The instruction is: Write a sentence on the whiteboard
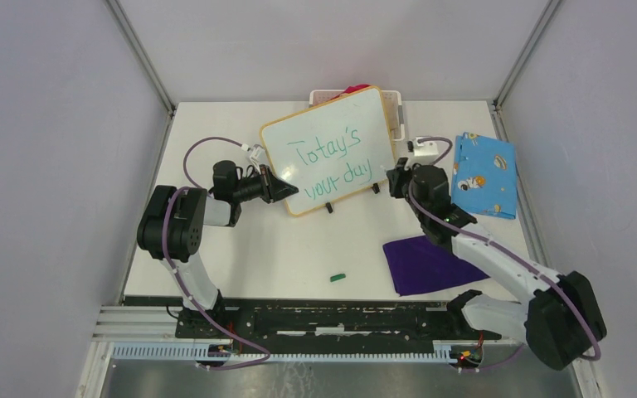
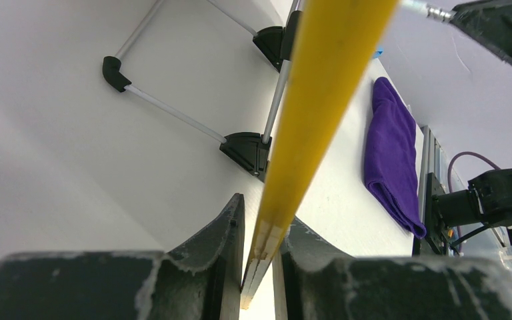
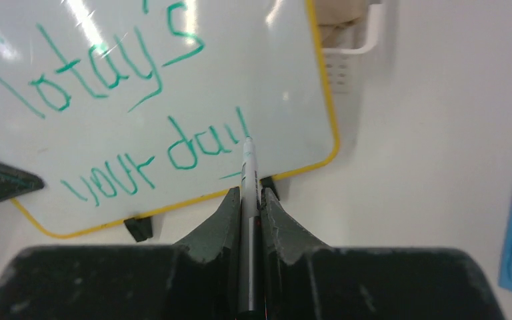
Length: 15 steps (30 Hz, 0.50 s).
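The whiteboard (image 1: 329,151) stands tilted on its black feet, yellow-framed, at the back middle of the table. On it is the sentence (image 1: 332,162) in green, two lines reading "Totay's your day". My left gripper (image 1: 286,189) is shut on the board's lower left frame edge; in the left wrist view that yellow frame (image 2: 320,100) runs between the fingers of the gripper (image 2: 261,207). My right gripper (image 3: 248,197) is shut on a white marker (image 3: 247,173). The marker's tip is clear of the last letter of "day" on the whiteboard (image 3: 273,80).
A white basket (image 1: 394,108) stands right behind the board. A blue patterned cloth (image 1: 484,174) lies at the right, a purple cloth (image 1: 431,264) near the right arm, and a small green cap (image 1: 337,277) near the front edge.
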Available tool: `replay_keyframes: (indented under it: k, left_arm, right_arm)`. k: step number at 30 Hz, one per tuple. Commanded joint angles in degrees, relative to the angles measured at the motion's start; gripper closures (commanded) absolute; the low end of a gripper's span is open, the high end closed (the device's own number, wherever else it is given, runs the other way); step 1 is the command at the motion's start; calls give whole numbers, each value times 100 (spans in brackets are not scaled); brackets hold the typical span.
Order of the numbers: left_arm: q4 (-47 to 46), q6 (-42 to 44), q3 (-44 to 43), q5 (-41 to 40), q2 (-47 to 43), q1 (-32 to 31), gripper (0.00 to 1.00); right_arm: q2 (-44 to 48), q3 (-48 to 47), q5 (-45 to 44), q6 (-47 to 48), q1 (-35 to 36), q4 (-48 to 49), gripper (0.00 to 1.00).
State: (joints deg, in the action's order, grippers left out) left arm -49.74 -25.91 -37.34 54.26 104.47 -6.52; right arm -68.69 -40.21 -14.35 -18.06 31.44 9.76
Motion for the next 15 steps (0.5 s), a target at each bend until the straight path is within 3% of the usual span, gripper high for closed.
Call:
replay_keyframes:
  k: [1,6,15]
  left_arm:
    - [472,420,-39,-339,113,-95,74]
    - [480,414,-37,-339,118,-95,74]
    - [502,430,-52,-338,120,-95,74]
  right_arm:
    - [725,498,-530,-455,-496,590,100]
    - [799,1049,92,-1071,-1061,1236,100]
    - [257,1155,860,-1188,-1023,2329,100]
